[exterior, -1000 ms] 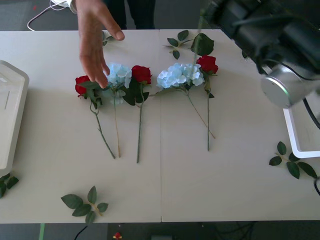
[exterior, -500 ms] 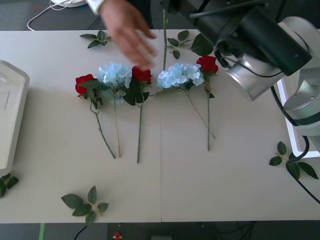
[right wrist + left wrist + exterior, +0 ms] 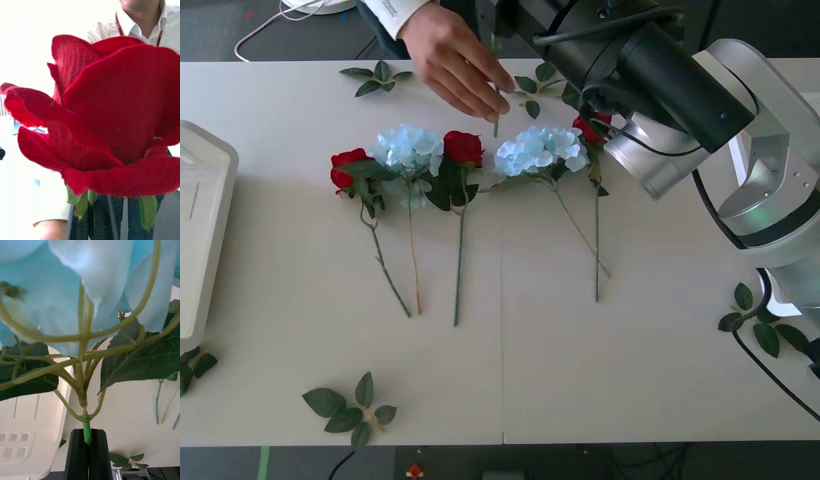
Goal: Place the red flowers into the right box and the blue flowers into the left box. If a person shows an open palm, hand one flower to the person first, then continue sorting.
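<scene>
A person's hand [image 3: 452, 62] is pinching the stem of a red rose [image 3: 108, 116] above the bench [image 3: 500, 380]; the left hand [image 3: 87, 450] is clamping a blue hydrangea's [image 3: 90, 288] stem; the right hand is holding the rose out.

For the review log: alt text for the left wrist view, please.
The left gripper, its black fingers shut on the stem of a blue flower, holds it, petals and leaves at the top of the view. The left box lies below.

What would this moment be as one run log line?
phase: handover | right arm: red rose held out | person's hand: on its stem | left gripper: shut on blue flower
</scene>
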Action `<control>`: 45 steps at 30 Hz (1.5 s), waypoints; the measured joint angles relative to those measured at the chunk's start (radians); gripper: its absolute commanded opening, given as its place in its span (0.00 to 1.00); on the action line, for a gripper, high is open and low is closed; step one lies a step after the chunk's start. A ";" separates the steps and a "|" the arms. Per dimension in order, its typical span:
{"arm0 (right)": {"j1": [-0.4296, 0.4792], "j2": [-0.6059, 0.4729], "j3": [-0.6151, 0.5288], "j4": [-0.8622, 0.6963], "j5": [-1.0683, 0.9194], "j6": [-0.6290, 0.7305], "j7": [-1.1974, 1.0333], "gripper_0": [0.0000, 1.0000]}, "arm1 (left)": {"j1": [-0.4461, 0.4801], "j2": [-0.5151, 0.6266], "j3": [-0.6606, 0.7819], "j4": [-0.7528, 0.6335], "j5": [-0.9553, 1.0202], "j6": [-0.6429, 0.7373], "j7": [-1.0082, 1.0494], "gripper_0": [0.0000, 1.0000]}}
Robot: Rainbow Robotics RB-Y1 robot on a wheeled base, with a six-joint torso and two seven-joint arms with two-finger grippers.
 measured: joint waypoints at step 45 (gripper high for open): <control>0.133 -0.187 0.025 0.096 -0.398 1.026 -0.502 1.00 | 0.095 -0.003 -0.021 0.051 -0.206 -0.299 -0.002 0.00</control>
